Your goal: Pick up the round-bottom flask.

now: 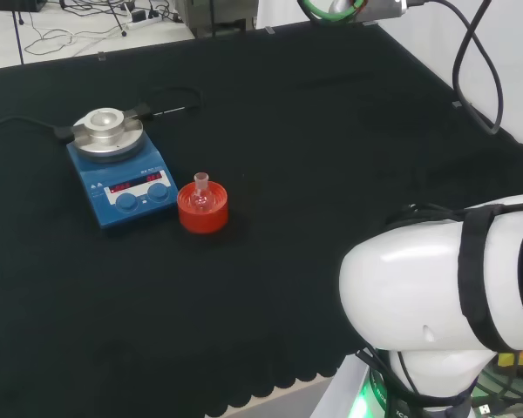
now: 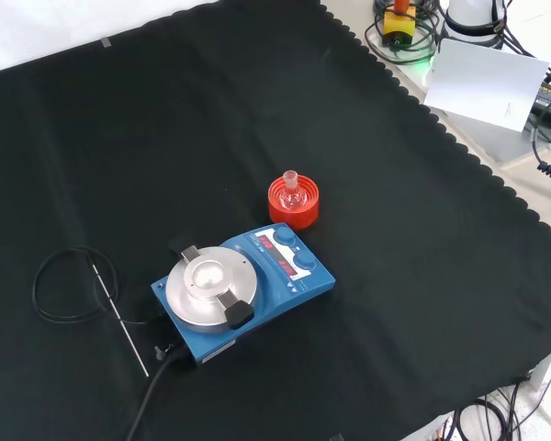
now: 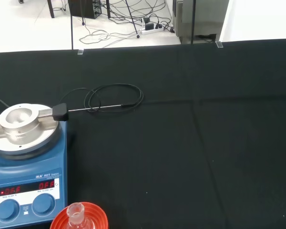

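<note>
Front view: round-bottom flask (image 2: 292,189) sits untouched in its red ribbed stand (image 2: 294,206) just beside the hotplate stirrer (image 2: 243,289); nothing lifted yet, finger state untellable

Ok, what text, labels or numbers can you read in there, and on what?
Hotplate display: red lit digits, too blurred to quote.
Hotplate front panel: small white print, too small to read.
Paper sheet beyond the cloth: a faint mark, unreadable.
Flask and red stand: no text.
</note>
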